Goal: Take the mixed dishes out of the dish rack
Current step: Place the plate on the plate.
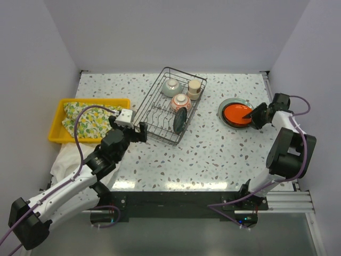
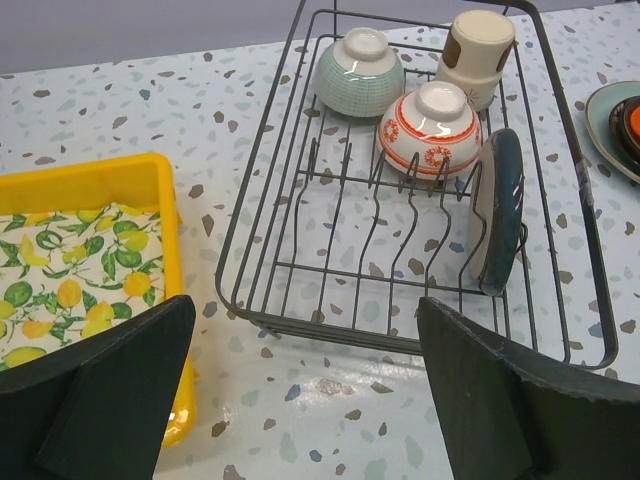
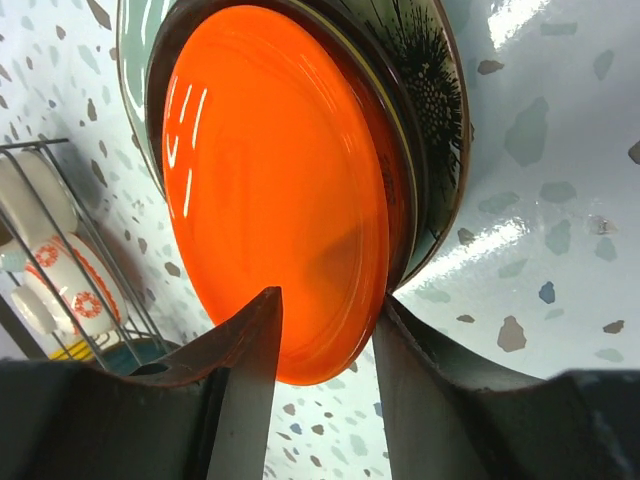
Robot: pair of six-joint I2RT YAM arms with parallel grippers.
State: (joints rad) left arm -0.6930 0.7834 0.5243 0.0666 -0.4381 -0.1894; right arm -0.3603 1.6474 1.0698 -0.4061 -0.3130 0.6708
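Orange plate (image 1: pixel 237 113) lies on the stack (image 1: pixel 224 106) at 3 o'clock of the dish rack (image 1: pixel 157 116), top view. Left wrist: left gripper (image 2: pixel 305 330) gaping, empty; dark plate (image 2: pixel 498 212), bowls (image 2: pixel 430 128), cup (image 2: pixel 477 52) racked. Right wrist: right gripper (image 3: pixel 328 310) slack astride the rim, release step I'd say, next back straight off.

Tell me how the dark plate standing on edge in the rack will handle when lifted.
Probably rigid and breakable: the plate looks like glazed ceramic. Its glossy rim may slip when pinched. Standing on edge between tines of the dish rack, it could roll or tip once freed.
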